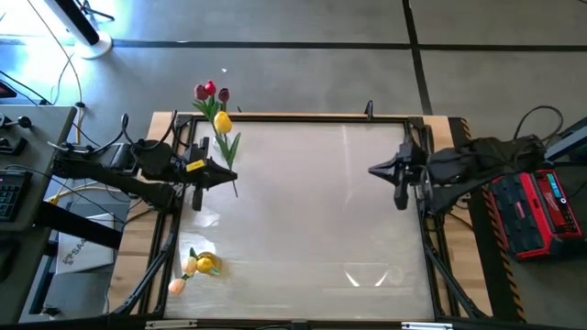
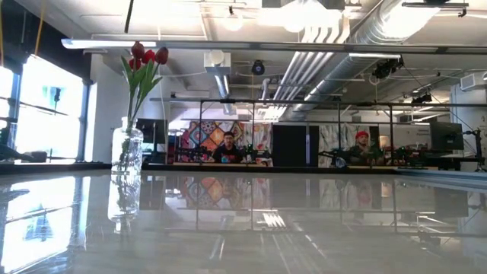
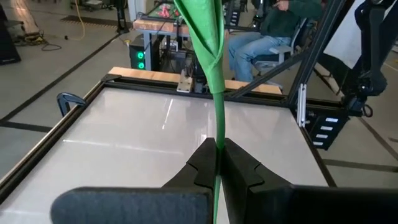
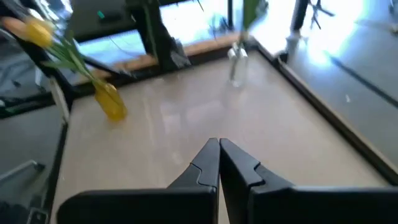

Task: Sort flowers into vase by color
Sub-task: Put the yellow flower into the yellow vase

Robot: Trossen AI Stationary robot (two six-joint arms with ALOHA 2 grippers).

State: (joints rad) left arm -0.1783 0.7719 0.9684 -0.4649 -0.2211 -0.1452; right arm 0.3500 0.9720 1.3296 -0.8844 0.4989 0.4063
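Observation:
My left gripper point(image 1: 229, 175) point(image 3: 217, 148), over the table's left part, is shut on a yellow tulip point(image 1: 222, 122) with a green stem and leaves. A clear glass vase point(image 2: 127, 148) holding red tulips point(image 1: 210, 91) point(image 2: 146, 55) stands at the far left corner. A yellow vase point(image 4: 111, 102) with yellow and pale flowers point(image 1: 202, 265) stands near the left front corner. My right gripper point(image 1: 374, 170) point(image 4: 219, 146) is shut, holds nothing, and hovers over the table's right part. Neither gripper shows in the low view. My left gripper pinches the tulip's thin green stem point(image 3: 218, 134) between its two fingers, below the leaves. The fingers point toward the table's right side, slightly downward, and lie across the stem. The flower is lifted clear of the table, its yellow head point(image 1: 222, 122) toward the far edge.
The glossy white tabletop point(image 1: 312, 229) has a dark frame around it. A red case point(image 1: 539, 211) sits beyond the right edge, behind my right arm. People sit at desks point(image 2: 228, 148) in the room behind.

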